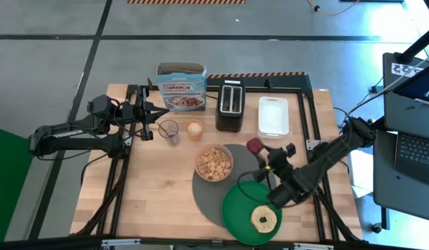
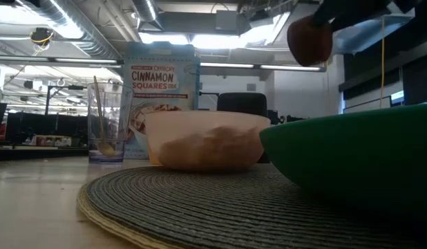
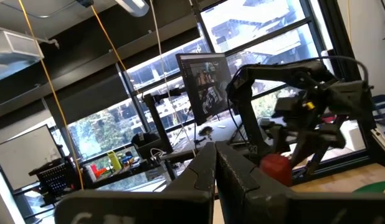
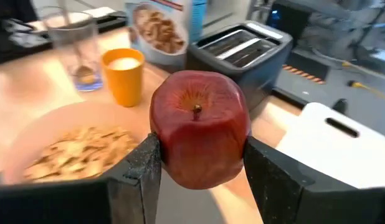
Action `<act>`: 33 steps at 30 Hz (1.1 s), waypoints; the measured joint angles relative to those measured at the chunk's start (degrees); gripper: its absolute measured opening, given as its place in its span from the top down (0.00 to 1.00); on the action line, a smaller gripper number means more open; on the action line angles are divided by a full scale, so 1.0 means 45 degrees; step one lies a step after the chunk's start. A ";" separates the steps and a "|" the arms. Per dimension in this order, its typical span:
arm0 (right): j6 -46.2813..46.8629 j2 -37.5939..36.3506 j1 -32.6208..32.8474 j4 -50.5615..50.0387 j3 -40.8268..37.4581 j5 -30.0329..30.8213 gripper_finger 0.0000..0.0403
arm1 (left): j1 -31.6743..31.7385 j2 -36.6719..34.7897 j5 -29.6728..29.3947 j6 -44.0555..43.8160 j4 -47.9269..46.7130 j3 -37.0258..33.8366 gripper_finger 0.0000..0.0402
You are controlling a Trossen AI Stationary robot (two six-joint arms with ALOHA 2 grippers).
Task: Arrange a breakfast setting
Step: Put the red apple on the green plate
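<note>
High view: the right end effector (image 1: 257,148) hangs over the grey placemat (image 1: 207,191), clamped on the red apple (image 1: 254,146). The green plate (image 1: 237,208) lies at about six o'clock from the held apple, near but clearly apart from it, and carries the bagel (image 1: 264,219) toward its own four o'clock edge. The pinkish bowl (image 1: 214,163), full of cereal, sits at about eight o'clock from the apple, on the placemat. The right arm is far nearer the plate than the left, whose end effector (image 1: 146,123) waits shut at the worktop's (image 1: 152,201) ten o'clock corner, beside a glass (image 1: 169,130) with a spoon in it and an orange cup (image 1: 194,130).

Low view: the apple (image 2: 309,41) is well off the surface, above the plate's rim (image 2: 352,159); the bowl (image 2: 206,140) stands on the placemat (image 2: 200,207), with the cereal box (image 2: 160,83) behind.

Left wrist view: its own fingers (image 3: 233,180) press together, empty; the right arm and the apple (image 3: 276,169) show farther off.

Right wrist view: two dark fingers (image 4: 139,168) pinch the apple (image 4: 199,127) at its sides, stem facing the camera; the toaster (image 4: 242,53) and white tray (image 4: 329,140) lie beyond.

The move probably hinges on lowering the apple onto bare plate, clear of the bagel.
</note>
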 joint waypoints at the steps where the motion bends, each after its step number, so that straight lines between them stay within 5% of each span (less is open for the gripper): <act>1: 0.0011 0.0000 0.0178 0.0181 -0.0022 0.0003 0.54 | 0.0004 -0.0001 0.0004 0.0000 0.0000 0.0000 1.00; 15: 0.2386 0.0015 0.3133 0.3417 -0.2624 0.0747 0.54 | 0.0000 -0.0002 0.0004 0.0002 0.0000 0.0000 1.00; 27: 0.1038 0.0005 0.5338 0.4464 -0.2905 -0.0135 0.54 | 0.0003 -0.0005 0.0003 0.0001 0.0000 0.0000 1.00; 33: 0.0534 0.0423 0.5656 0.5582 -0.2900 0.0727 0.54 | -0.0002 -0.0003 0.0000 0.0000 0.0000 0.0000 1.00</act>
